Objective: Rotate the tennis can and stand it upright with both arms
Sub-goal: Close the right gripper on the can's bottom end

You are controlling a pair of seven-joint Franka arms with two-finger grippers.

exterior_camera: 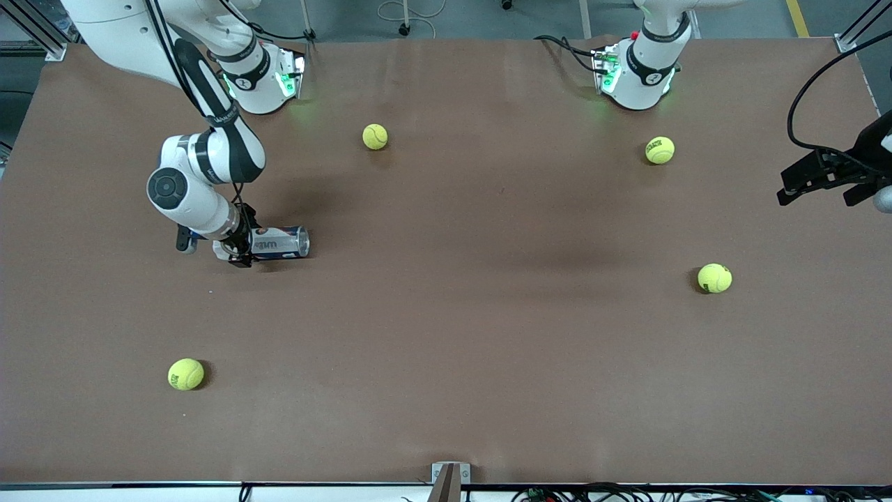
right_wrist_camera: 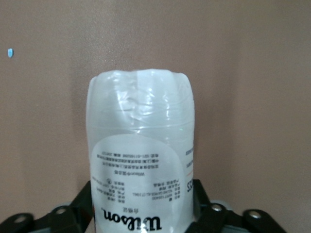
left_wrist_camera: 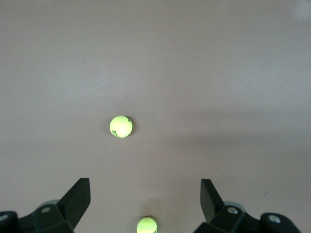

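The tennis can (exterior_camera: 280, 242) lies on its side on the brown table (exterior_camera: 446, 335), toward the right arm's end. My right gripper (exterior_camera: 239, 245) is closing on its end that points to the table's edge. In the right wrist view the can (right_wrist_camera: 141, 145) fills the space between the two black fingers (right_wrist_camera: 83, 196), its clear closed end pointing away from the camera. My left gripper (exterior_camera: 815, 183) hangs open and empty over the left arm's end of the table. In the left wrist view its gripper (left_wrist_camera: 146, 184) has widely spread fingers above bare table.
Several yellow tennis balls lie scattered: one (exterior_camera: 375, 137) close to the right arm's base, one (exterior_camera: 659, 150) close to the left arm's base, one (exterior_camera: 714, 278) toward the left arm's end, one (exterior_camera: 185, 374) nearer the camera than the can. Two balls (left_wrist_camera: 121, 126) (left_wrist_camera: 146, 225) show in the left wrist view.
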